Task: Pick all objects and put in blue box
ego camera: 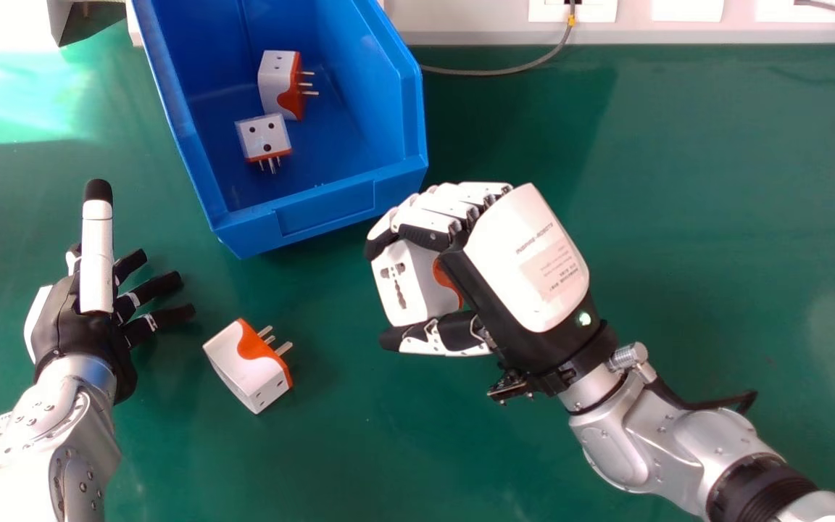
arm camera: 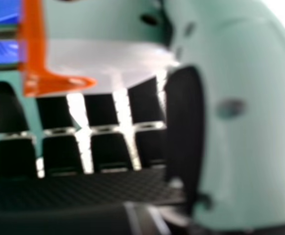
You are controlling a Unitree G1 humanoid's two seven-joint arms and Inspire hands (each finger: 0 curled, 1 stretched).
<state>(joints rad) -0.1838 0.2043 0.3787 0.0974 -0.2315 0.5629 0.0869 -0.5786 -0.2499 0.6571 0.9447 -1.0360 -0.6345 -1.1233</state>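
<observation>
In the head view my right hand (ego camera: 526, 254) is curled round a white and orange plug adapter (ego camera: 409, 286), just right of the blue box's near corner. The right hand view shows that adapter (arm camera: 103, 63) against my right hand's fingers (arm camera: 103, 147). Inside the blue box (ego camera: 330, 210) lie two more adapters, one (ego camera: 278, 83) farther back and one (ego camera: 265, 138) nearer. Another adapter (ego camera: 247, 366) rests tilted on the green table, its prongs toward the upper right. My left hand (ego camera: 73, 319) is at the left with its fingers extended, left of that adapter.
The green table (ego camera: 693, 217) stretches to a pale wall edge at the back. A grey cable (ego camera: 490, 72) runs behind the box along the table's far side. A grey object (ego camera: 84, 22) stands at the back left.
</observation>
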